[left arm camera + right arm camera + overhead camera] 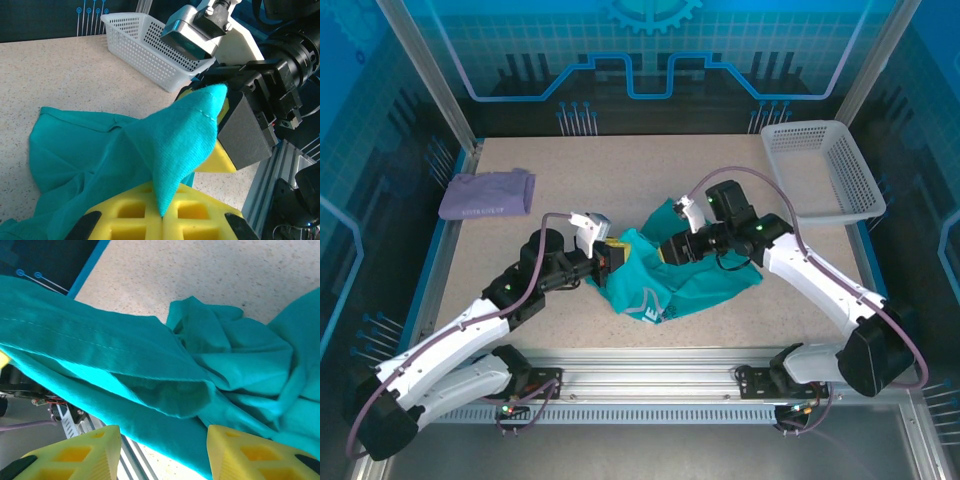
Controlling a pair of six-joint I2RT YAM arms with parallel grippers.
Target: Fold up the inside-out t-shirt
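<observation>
Regrasping: left gripper (162, 218) is pinching a raised t-shirt (705, 287) fold; right gripper (163, 446), gaping at its tip, needs closing.

The top external camera looks down from above the near edge across the whole worktop (620, 170). Both wrist cameras view the shared t-shirt (705, 285) at close range.

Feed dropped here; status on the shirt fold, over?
Left gripper shut on t-shirt, bunched, one peak raised. Right gripper open around that peak. Basket, purple garment well apart.
</observation>
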